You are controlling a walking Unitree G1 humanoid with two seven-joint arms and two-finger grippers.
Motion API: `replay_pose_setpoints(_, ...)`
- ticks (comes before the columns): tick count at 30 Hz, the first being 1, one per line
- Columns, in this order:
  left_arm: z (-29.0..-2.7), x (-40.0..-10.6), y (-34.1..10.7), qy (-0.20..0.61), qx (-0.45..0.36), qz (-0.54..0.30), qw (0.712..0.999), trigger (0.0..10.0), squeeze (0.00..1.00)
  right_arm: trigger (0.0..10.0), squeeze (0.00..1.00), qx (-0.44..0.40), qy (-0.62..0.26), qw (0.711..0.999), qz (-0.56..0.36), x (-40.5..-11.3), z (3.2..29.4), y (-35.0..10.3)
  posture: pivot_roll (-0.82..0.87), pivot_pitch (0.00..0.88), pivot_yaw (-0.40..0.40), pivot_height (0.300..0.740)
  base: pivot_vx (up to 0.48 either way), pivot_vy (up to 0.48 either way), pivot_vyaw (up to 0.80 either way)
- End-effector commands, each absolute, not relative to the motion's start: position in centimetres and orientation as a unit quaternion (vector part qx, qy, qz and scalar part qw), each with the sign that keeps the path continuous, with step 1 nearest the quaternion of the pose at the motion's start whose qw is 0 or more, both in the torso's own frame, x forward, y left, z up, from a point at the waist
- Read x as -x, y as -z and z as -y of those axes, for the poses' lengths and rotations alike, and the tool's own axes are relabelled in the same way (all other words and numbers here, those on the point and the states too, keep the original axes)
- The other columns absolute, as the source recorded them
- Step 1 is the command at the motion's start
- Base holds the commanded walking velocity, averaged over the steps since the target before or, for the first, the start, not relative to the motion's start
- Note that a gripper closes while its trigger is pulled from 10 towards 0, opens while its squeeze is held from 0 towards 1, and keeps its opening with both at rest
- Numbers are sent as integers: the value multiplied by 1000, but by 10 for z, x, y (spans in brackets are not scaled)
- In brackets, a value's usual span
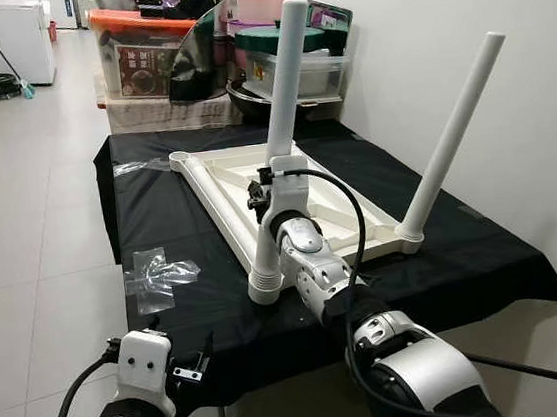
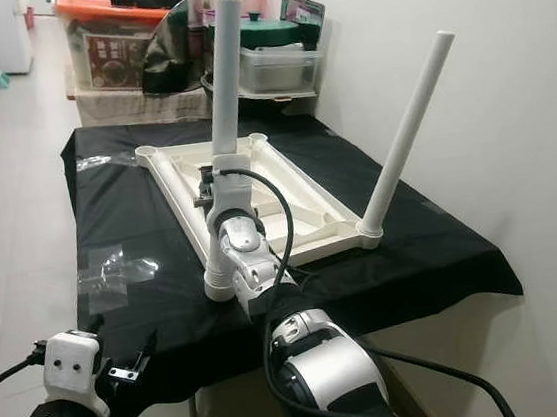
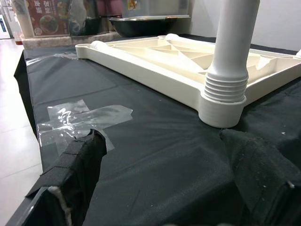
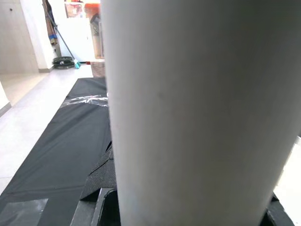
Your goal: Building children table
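White leg [image 1: 280, 88] gripped by right fingers [image 1: 260, 192] in tabletop [image 1: 256, 186] socket, for screwing in; left fingers [image 3: 84, 160] wide, idle.

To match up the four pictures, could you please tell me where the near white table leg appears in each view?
Left eye: near white table leg, centre, right gripper on it.
Right eye: centre-left.
Left wrist: upper right, threaded base in its corner socket.
Right wrist: wide white column close up.
Shared landmark: black cloth.
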State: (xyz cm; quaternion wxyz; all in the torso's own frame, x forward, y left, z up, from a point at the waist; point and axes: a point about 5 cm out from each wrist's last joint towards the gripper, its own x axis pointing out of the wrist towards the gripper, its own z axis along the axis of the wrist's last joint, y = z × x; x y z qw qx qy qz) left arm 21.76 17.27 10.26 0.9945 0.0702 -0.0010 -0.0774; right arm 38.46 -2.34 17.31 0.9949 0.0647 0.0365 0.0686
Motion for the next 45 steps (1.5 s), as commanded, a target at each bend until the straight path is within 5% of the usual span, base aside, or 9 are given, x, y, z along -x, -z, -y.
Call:
replay_pose_setpoints(1,-168,-220,-101,87,-71,3,994,10000,0,10000,0,-60,-38,981,-181,-361,27,-102,174,0,-172,740,0,0,0)
replay_pose_setpoints(9,-168,-220,-102,89,-72,3,993,10000,0,10000,0,-75,9,981,-179,-365,37,-107,173,0,-165,740,0,0,0)
replay_pose_setpoints(45,-166,-224,-101,99,-75,6,992,10000,0,10000,0,-74,-50,985,-150,-369,23,-125,165,0,-160,740,0,0,0)
